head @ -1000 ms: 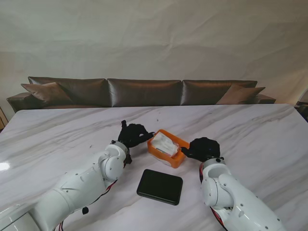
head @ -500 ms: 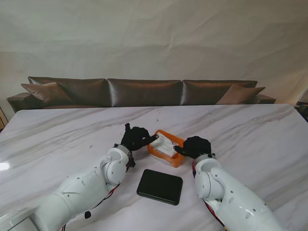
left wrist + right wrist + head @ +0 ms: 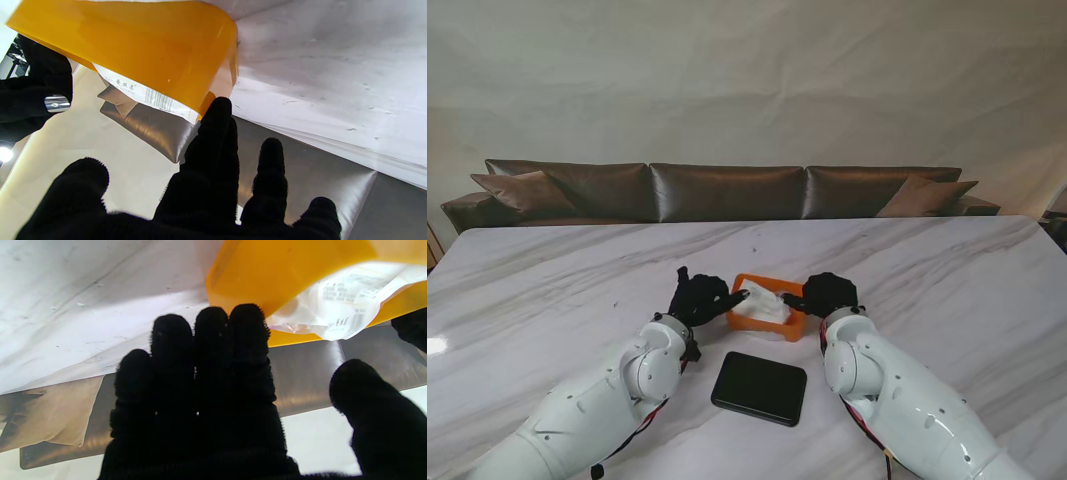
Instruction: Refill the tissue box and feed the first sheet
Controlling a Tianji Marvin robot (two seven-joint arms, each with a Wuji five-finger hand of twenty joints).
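change: orange tissue box [image 3: 767, 308] now squarer to me, both hands drawn in at its ends | left hand [image 3: 699, 298]: fingers spread, one fingertip [image 3: 218, 106] at box rim | right hand [image 3: 827, 292]: fingers together, extended, against opposite end; grasp unclear | tissue pack [image 3: 762, 303] inside box, between hands
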